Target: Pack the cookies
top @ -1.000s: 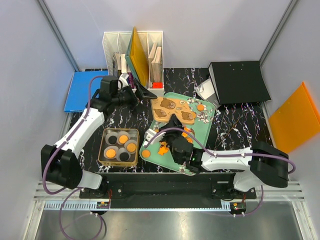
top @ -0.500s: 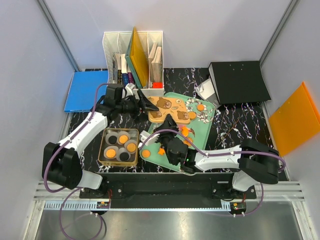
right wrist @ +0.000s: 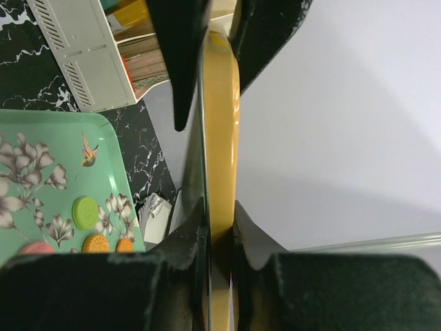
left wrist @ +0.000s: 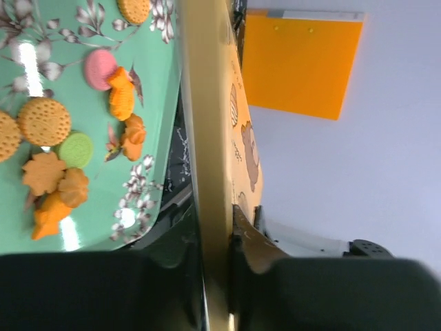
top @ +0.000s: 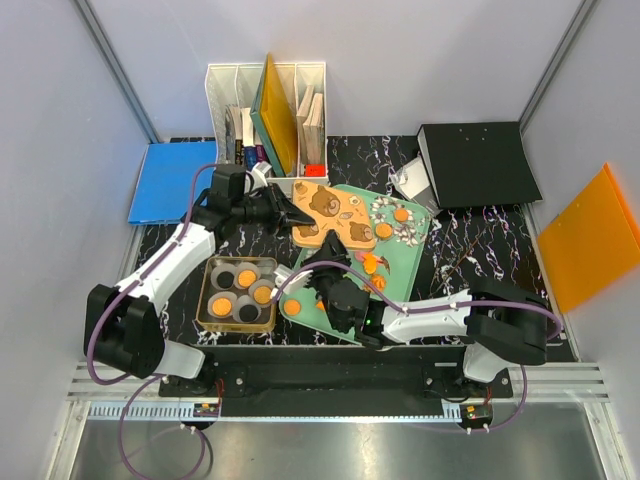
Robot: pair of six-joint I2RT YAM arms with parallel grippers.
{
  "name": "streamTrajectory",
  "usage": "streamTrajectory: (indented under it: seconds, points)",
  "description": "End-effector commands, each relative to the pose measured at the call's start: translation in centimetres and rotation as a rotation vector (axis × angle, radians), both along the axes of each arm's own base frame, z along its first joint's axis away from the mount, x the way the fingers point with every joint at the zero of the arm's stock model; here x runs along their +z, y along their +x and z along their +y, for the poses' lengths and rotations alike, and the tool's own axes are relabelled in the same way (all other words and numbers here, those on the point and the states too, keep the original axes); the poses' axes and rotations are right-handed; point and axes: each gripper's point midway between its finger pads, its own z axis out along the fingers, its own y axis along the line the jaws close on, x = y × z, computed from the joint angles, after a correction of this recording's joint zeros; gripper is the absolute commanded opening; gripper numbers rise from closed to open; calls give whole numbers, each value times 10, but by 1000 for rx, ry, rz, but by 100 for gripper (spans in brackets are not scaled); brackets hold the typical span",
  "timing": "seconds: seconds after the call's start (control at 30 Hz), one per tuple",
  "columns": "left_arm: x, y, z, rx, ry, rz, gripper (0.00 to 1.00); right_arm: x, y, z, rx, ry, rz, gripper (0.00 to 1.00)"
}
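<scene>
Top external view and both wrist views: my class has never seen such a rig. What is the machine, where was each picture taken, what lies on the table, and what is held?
Two robot arms bolted at the near edge of the table each end in a two-finger gripper. The wide picture looks down from above; the other two come from cameras on the wrists. On that black marbled table lie a mint-green tray of loose cookies and an amber box holding cookies in paper cups. The left gripper and right gripper both clamp one flat tan panel printed with bears, probably the box's lid.
</scene>
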Motion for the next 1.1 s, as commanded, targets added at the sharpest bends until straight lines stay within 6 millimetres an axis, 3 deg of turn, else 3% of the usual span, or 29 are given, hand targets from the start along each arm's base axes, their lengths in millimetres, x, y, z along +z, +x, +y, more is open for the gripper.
streamTrajectory:
  seconds: [0.0,0.1,0.37,0.53,0.73,0.87,0.93,1.07]
  points:
    - [15,3,-6,-46,-30,-89,8,38,-4,-3,-4,149,-50,3]
    - [17,4,-7,-44,-41,-91,3,39,-4,-9,-20,149,-50,14]
    - [26,12,-11,-36,-78,-106,1,56,-7,-29,-82,182,-61,60]
    - [35,22,-15,-24,-114,-109,1,59,-15,-44,-94,156,-70,66]
    - [59,49,-6,33,-176,-147,1,72,-31,-71,-126,149,-83,69]
    - [84,74,9,83,-206,-199,1,72,-42,-96,-157,140,-68,69]
    - [91,80,12,96,-215,-210,1,64,-45,-109,-191,115,-53,70]
    - [107,91,23,128,-234,-247,1,68,-51,-140,-249,198,-29,70]
